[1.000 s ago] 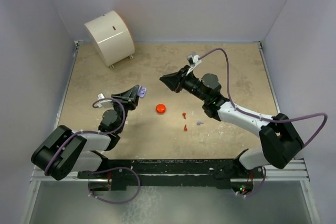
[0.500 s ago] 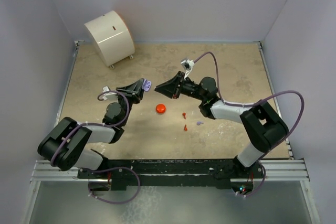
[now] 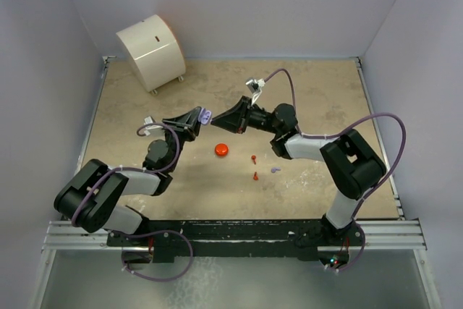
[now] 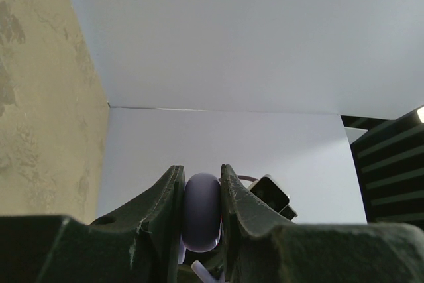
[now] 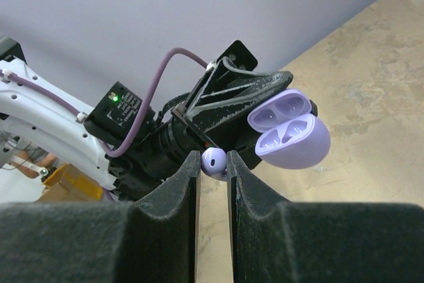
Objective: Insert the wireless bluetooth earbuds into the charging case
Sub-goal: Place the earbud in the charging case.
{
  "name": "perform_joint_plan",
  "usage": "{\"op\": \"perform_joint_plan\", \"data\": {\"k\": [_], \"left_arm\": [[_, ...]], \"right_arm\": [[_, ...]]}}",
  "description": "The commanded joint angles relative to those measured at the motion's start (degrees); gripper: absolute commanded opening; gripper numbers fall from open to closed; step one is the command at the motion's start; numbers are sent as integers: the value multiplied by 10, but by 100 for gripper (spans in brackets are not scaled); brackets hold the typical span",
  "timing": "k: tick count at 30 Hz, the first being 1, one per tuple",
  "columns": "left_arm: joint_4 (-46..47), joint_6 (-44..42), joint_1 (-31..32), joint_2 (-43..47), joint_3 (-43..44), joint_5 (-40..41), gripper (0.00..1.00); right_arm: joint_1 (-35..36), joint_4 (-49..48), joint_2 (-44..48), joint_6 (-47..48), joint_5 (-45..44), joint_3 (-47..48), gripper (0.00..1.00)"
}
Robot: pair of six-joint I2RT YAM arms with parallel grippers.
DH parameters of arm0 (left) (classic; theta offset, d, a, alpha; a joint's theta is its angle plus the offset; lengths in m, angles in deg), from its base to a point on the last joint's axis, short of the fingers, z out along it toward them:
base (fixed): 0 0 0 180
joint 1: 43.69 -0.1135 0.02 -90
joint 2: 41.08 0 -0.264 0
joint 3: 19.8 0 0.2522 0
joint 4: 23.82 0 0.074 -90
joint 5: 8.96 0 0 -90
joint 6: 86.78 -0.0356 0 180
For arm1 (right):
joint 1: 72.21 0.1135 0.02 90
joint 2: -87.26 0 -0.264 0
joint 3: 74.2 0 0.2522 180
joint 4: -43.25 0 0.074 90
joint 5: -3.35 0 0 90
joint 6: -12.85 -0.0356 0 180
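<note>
My left gripper [image 3: 195, 119] is shut on an open lilac charging case [image 3: 205, 116], held above the table. In the left wrist view the case [image 4: 201, 211] sits pinched between the fingers. My right gripper [image 3: 220, 122] is shut on a lilac earbud [image 5: 214, 162], held just beside the open case [image 5: 291, 134], whose two sockets show empty. On the table lie a second lilac earbud [image 3: 275, 169], two red-orange earbuds [image 3: 253, 158] [image 3: 255, 176] and a round red case [image 3: 221, 150].
A large white cylinder [image 3: 150, 50] lies at the back left corner. Walls close the table on the left, back and right. The loose earbuds and red case lie on the sandy table top [image 3: 325, 99] below the two grippers.
The right gripper has moved left with the lilac earbud, and the left gripper has moved right with the case. Their tips now nearly meet.
</note>
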Motion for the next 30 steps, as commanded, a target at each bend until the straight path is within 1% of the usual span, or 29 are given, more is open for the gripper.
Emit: {"op": "perform_joint_plan", "data": {"k": [1,7,9,14,20,25,30], "left_arm": [[18,7,7,0,25,-10,0],[6,5,11,-1,28,-8,0],[4,4,13,-2,29,-8,0],[4,3,16,-10,34,-8,0],[8,3,19,-17,37,-7,0],[10,3,20,-16,37,-1,0],[9,4,21,-13,36,5,0]], "right_arm": [[-3,-43,1,-17,16,38,0],[-3,-43,-10,-26,15,39,0],[-3,-43,-15,-31,15,58,0],[-3,-43,-23,-39,8,66,0],[-3,-14,-25,-37,-9,76,0],[-3,14,-19,-34,-36,77,0],[-3,22,-3,-39,-74,61,0]]}}
